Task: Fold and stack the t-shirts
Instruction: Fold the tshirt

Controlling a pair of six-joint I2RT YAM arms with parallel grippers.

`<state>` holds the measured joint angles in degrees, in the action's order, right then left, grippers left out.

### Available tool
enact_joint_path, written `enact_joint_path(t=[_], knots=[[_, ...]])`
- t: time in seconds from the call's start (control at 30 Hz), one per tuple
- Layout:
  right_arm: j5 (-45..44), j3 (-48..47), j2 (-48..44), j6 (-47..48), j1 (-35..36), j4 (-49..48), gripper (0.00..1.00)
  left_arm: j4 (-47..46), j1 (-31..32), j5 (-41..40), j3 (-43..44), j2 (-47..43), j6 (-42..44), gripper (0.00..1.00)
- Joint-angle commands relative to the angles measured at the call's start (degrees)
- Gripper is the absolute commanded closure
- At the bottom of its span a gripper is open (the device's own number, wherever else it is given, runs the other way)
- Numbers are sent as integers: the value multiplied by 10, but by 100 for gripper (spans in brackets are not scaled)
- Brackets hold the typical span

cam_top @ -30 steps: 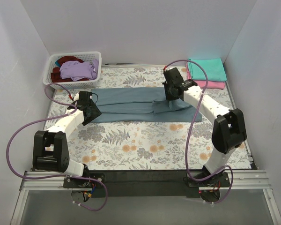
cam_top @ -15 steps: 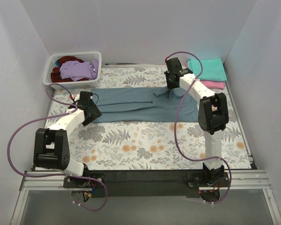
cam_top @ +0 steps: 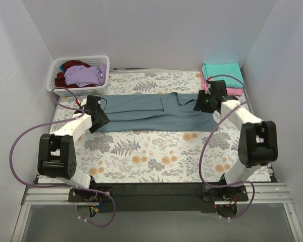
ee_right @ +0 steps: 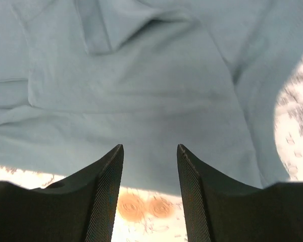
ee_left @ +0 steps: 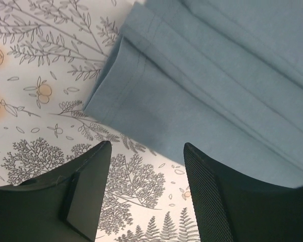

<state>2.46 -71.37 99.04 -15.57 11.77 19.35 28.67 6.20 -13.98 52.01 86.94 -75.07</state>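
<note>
The left arm (cam_top: 70, 130) and right arm (cam_top: 238, 114) have white links and chunky black joints. A purple cable (cam_top: 11, 161) loops out at nine o'clock of each. The black fingers (ee_left: 86, 196) have meshed inner faces.

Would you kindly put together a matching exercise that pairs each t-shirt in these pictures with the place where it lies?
Things:
1. blue-grey t-shirt
2. teal t-shirt
3. lilac t-shirt
4. pink t-shirt

Places:
A. inside the white basket
B. top of the far-right stack
C. spread flat on the floral table
D. bottom of the far-right stack

Pairs: 1-C, 2-B, 3-A, 4-D.
</note>
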Motion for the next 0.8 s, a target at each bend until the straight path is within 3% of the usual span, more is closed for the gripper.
enact_joint_path(t=[0.0, 0.13, 0.37, 0.77], knots=[[123, 132, -83, -70, -57, -126, 48, 4, 0, -21, 39, 12, -3, 43], [158, 216, -124, -78, -109, -168, 49, 9, -1, -32, 79, 40, 2, 48], [203, 275, -93, -92, -186, -223, 50, 17, -4, -31, 99, 100, 3, 52], [157, 354, -63, -106, -311, -207, 51, 88, -8, -107, 57, 130, -17, 50]])
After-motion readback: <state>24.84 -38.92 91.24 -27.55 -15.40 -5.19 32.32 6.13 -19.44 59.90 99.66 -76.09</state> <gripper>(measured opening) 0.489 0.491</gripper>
